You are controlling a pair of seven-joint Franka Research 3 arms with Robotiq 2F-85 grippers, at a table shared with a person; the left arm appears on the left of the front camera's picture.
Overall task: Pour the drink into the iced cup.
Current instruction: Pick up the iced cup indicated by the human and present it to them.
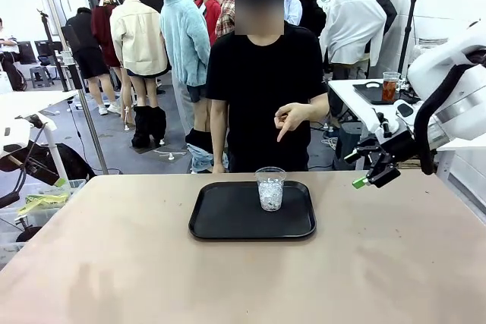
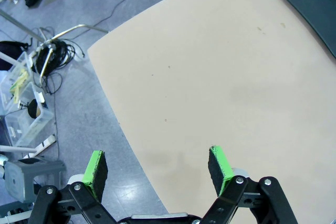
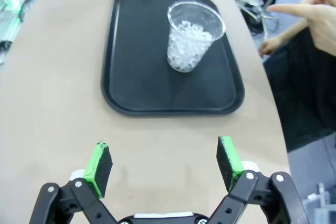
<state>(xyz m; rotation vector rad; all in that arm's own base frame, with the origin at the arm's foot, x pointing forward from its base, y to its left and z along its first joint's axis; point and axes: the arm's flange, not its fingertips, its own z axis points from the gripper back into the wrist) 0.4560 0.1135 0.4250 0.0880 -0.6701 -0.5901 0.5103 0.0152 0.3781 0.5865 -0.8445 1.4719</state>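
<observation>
A clear plastic cup of ice (image 1: 270, 187) stands upright on a black tray (image 1: 220, 221) at the middle of the table. In the right wrist view the iced cup (image 3: 191, 38) sits ahead of my right gripper (image 3: 165, 163), which hangs open and empty over the bare tabletop short of the tray (image 3: 131, 77). From the front, the right gripper (image 1: 370, 177) hovers at the table's right side. A cup of brown-red drink (image 1: 390, 86) stands on a side table behind it. My left gripper (image 2: 157, 169) is open and empty above the table's left edge.
The person stands at the far side, one hand (image 1: 292, 117) pointing down toward the tray; the other hand appears by the table edge. Off the table's left edge, bins (image 2: 23, 114) and cables (image 2: 58, 51) lie on the floor.
</observation>
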